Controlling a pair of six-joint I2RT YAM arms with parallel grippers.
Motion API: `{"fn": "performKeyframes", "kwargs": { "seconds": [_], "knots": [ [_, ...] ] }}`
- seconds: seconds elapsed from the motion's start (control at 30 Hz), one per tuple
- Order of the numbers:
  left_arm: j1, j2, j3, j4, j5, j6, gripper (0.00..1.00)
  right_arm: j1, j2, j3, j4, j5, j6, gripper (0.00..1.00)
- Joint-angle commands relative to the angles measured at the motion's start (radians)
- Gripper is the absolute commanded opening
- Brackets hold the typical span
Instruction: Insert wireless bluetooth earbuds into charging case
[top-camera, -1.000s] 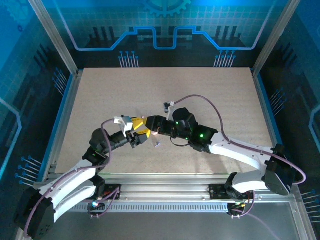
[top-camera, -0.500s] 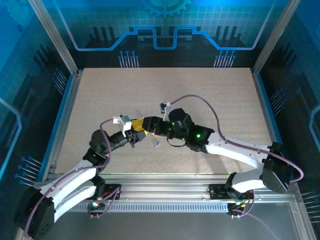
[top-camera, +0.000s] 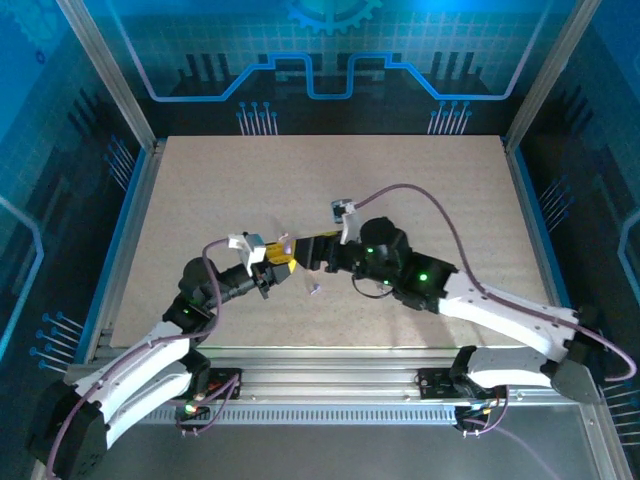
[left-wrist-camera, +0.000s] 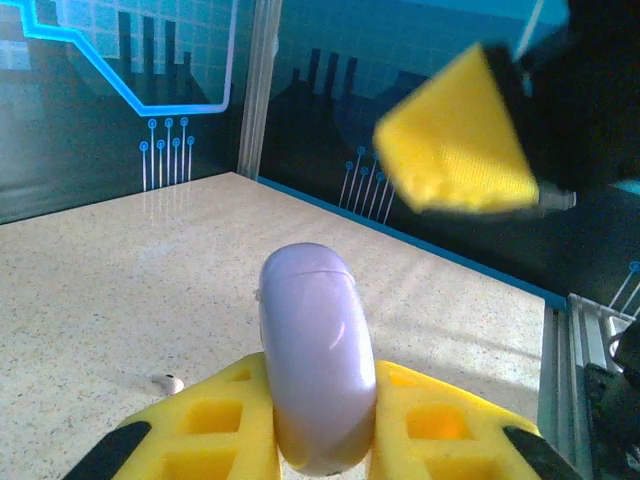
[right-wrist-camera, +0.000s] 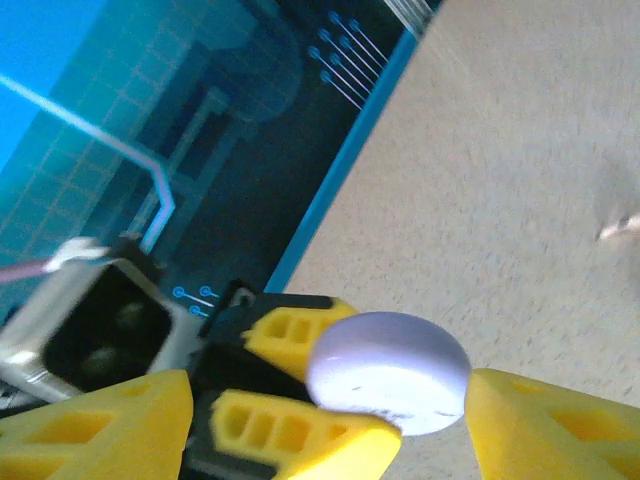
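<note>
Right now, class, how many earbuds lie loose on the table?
1. The earbud lies on the table, just nearer the bases than the left gripper holding the lilac charging case. Others may be hidden.

- Lower part of lilac case (left-wrist-camera: 315, 350) is hidden between left tool (left-wrist-camera: 318, 430) fingers (left-wrist-camera: 215, 425); those are cropped by the bottom edge.
- Right tool (right-wrist-camera: 325, 425) fingers (right-wrist-camera: 560, 430) are cropped likewise; one is seen blurred from the left wrist.
- On the bench (right-wrist-camera: 520, 150), earbud (right-wrist-camera: 620, 228) is smeared, colour cannot be told; from the top view no detail is resolved.
</note>
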Motion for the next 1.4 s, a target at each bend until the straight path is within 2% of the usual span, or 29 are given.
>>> {"fn": "performKeyframes", "kwargs": {
  "seconds": [0.0, 0.13, 0.23, 0.33, 0.43, 0.57, 0.77, 1.17, 1.37],
  "knots": [
    [-0.004, 0.012, 0.054, -0.035, 0.051, 0.027, 0.14, -0.107, -0.034, 0.015, -0.006, -0.205, -0.271, 0.68],
    [-0.004, 0.073, 0.113, -0.066, 0.134, 0.055, 0.14, -0.238, -0.029, 0.042, -0.041, -0.459, -0.471, 0.67],
    [-0.004, 0.109, 0.136, -0.042, 0.186, 0.051, 0.13, -0.282, -0.025, 0.059, -0.110, -0.610, -0.714, 0.67],
    [-0.005, 0.115, 0.144, -0.002, 0.211, 0.049, 0.13, -0.305, -0.024, 0.058, -0.202, -0.704, -0.952, 0.66],
    [-0.003, 0.119, 0.169, -0.018, 0.256, 0.079, 0.14, -0.345, -0.007, 0.065, -0.269, -0.777, -1.069, 0.67],
    [-0.005, 0.137, 0.205, -0.033, 0.338, 0.107, 0.14, -0.379, 0.054, 0.100, -0.355, -0.857, -1.163, 0.65],
    [-0.004, 0.170, 0.231, -0.016, 0.390, 0.133, 0.13, -0.376, 0.113, 0.156, -0.469, -0.940, -1.312, 0.57],
    [-0.004, 0.206, 0.233, 0.058, 0.425, 0.117, 0.12, -0.373, 0.175, 0.242, -0.551, -0.962, -1.381, 0.54],
    [-0.004, 0.208, 0.238, 0.066, 0.433, 0.113, 0.12, -0.361, 0.214, 0.284, -0.589, -0.988, -1.395, 0.47]
  ]
}}
